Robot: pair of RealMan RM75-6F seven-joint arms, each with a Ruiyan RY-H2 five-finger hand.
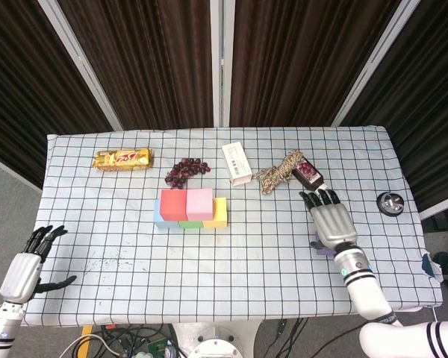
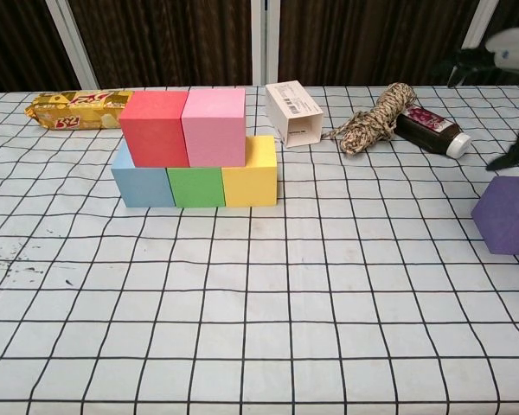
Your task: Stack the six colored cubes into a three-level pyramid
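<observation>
Five cubes stand stacked mid-table: blue, green and yellow in a row, with red and pink on top. A purple cube sits alone on the cloth at the right and is mostly hidden under my right hand in the head view. That hand hovers over it with fingers spread and holds nothing; only dark blurred fingers and a pale part of the hand show in the chest view. My left hand is open at the table's left edge, far from the cubes.
Along the back lie a gold snack bar, a bunch of grapes, a white box, a coil of rope and a dark bottle. A round black object sits near the right edge.
</observation>
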